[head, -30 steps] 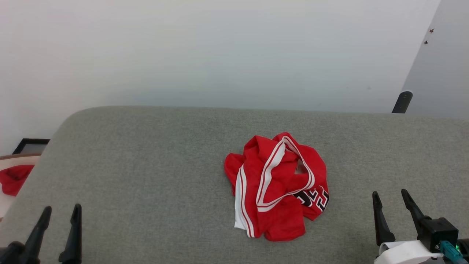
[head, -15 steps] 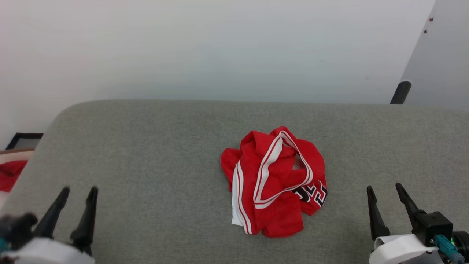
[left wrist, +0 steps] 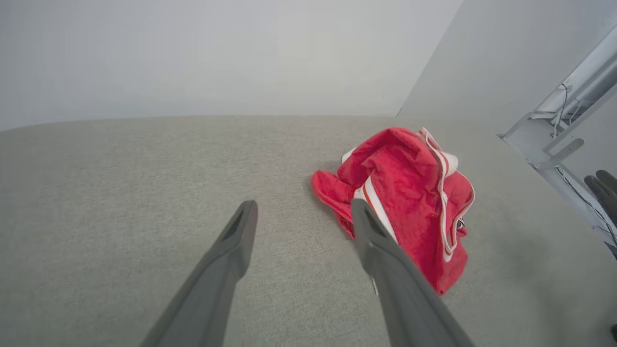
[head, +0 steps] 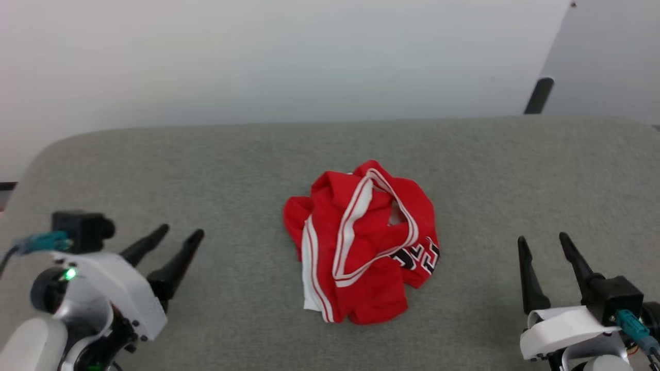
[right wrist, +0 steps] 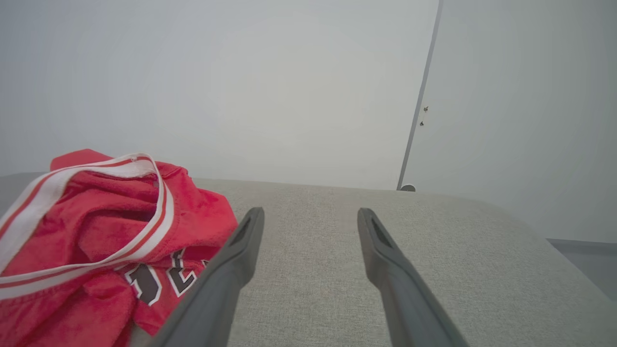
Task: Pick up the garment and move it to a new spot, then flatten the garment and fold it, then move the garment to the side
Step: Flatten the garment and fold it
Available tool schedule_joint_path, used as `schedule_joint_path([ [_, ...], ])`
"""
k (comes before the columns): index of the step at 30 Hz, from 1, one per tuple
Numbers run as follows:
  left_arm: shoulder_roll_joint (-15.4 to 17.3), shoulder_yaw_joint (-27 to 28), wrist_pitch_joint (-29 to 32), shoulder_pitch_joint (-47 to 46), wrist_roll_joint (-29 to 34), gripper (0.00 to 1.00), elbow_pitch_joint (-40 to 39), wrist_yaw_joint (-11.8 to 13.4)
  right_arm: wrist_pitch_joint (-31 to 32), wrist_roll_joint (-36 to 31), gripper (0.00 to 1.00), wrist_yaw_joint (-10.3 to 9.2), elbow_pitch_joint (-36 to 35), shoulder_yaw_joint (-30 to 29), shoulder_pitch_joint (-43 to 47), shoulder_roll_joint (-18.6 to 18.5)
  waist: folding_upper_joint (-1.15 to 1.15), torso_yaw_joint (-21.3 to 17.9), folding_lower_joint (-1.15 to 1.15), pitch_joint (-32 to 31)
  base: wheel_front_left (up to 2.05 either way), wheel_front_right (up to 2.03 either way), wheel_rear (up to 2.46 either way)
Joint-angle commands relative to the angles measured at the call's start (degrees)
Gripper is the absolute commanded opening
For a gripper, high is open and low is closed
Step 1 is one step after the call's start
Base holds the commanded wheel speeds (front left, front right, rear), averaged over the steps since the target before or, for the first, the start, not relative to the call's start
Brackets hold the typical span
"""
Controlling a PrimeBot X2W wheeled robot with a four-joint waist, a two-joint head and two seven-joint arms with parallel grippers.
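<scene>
Crumpled garment (head: pixel 361 252) on bench (head: pixel 232 165); L pincer (head: pixel 181 231) at 8 o'clock, R pincer (head: pixel 542 238) at 4, both released; shd pinch top fold.

My left gripper (head: pixel 181 232) spread wide, slanting inward; right gripper (head: pixel 541 238) spread, pointing ahead; both seemingly hovering, height unclear.

Red garment (head: pixel 361 242), white-striped trim, black lettering, crumpled in a heap mid-cushion
</scene>
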Motion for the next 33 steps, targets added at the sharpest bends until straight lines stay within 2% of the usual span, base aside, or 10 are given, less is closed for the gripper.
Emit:
schedule_joint_path([
  [1,0.5,-1.2,2.6,-1.2,-1.0,1.0,0.7,-0.2,-0.2,0.4,1.0,0.0,-0.3,-0.2,-0.8,0.0,0.0,-2.3,0.0,2.1,0.0,0.0,0.0],
  [7,0.8,-4.6,11.8,-3.9,-3.9,1.0,3.0,0.4,-0.2,1.0,1.0,0.0,-1.2,-0.7,-1.7,0.0,0.0,-5.0,0.0,4.6,0.0,0.0,0.0],
  [13,0.2,-7.9,18.3,-6.1,-5.7,1.0,4.5,0.6,-0.2,1.8,1.0,0.0,-1.9,-0.6,-2.7,0.0,0.0,-7.1,0.0,6.6,0.0,0.0,0.0],
  [22,0.0,-11.9,23.0,-9.0,-6.1,1.0,5.4,0.2,-0.2,3.0,1.0,0.0,-2.7,0.2,-4.0,0.0,0.0,-8.9,0.0,9.0,0.0,0.0,0.0],
  [33,0.4,-15.1,24.1,-11.1,-6.2,1.0,7.1,-0.1,-0.2,4.3,1.0,0.0,-3.3,0.6,-5.5,0.0,0.0,-10.9,0.0,11.7,0.0,0.0,0.0],
])
